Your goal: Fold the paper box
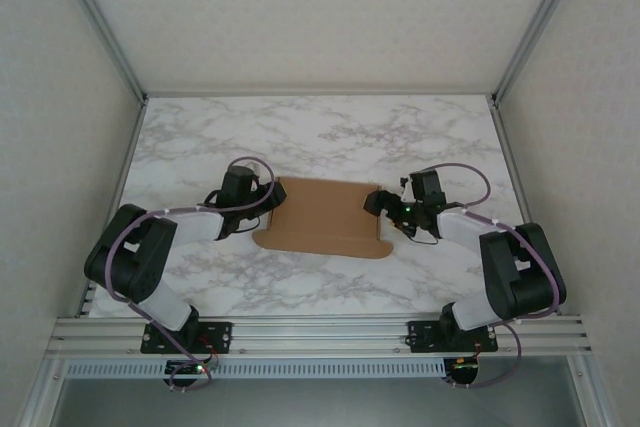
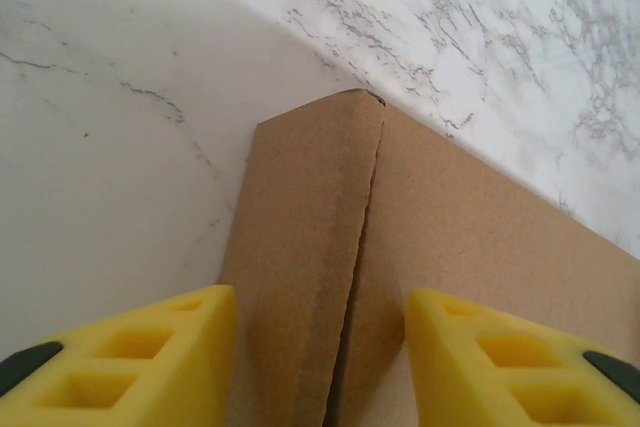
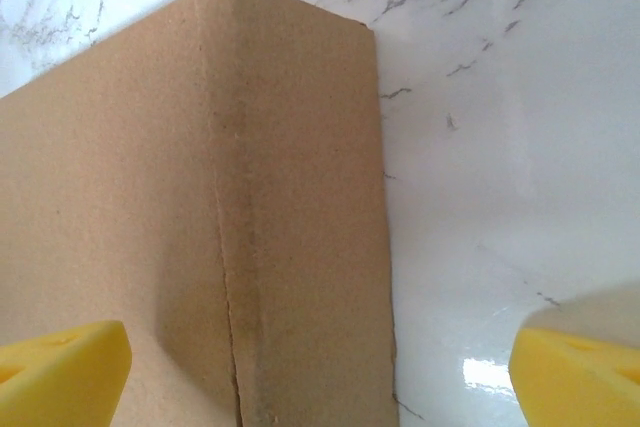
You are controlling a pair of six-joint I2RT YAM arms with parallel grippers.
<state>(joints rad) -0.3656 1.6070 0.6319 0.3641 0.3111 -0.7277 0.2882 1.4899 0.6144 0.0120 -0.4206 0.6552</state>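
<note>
Two folded side edges bound the paper box [image 1: 325, 215] at mid-worktop [image 1: 330, 137], with bare marble all round. The right pincer [image 3: 320, 337] gapes, released, around one edge. The left pincer [image 2: 320, 297] straddles the other, grip unclear.

1. I can read no text, label, brand or number anywhere.
2. The paper box [image 3: 120, 197] faces me as plain brown cardboard, unprinted.
3. The worktop [image 1: 330, 137] carries only marble veining.
</note>
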